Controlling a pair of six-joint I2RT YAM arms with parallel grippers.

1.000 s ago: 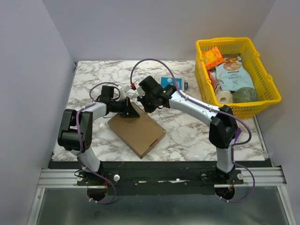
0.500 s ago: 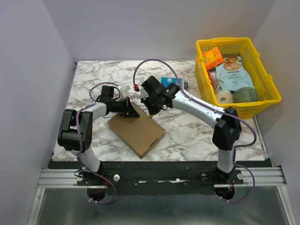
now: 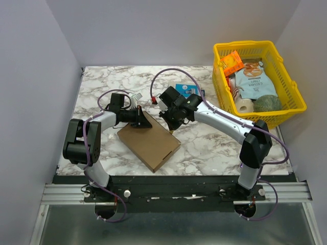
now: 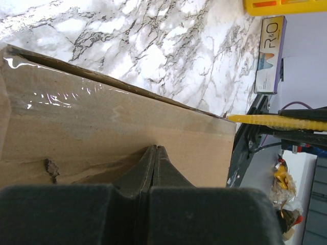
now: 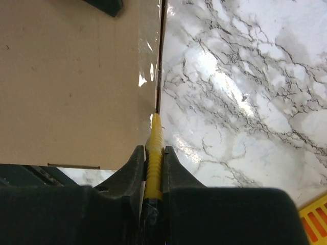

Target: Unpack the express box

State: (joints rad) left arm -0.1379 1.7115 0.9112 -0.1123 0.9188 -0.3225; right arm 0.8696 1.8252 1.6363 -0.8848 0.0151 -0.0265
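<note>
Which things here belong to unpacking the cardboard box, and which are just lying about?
Belong to the job: cardboard box; yellow cutter; left tool; right tool.
Lying about: yellow basket with its snacks; blue box.

The flat brown cardboard express box (image 3: 149, 143) fills the space ahead and to the left of the right gripper (image 5: 153, 153). The tip of the slim yellow plastic tool (image 5: 154, 127) clamped in that gripper meets the box's taped edge. Ahead and to the right lies bare white-and-grey marble tabletop (image 5: 245, 102), open as far as the yellow plastic mesh basket (image 3: 265, 120). A small blue cardboard box (image 3: 184, 89) lies behind the right gripper's wrist. The left gripper (image 4: 155, 153), jaws closed over the box top, crowds the far corner just beside the tool.
</note>
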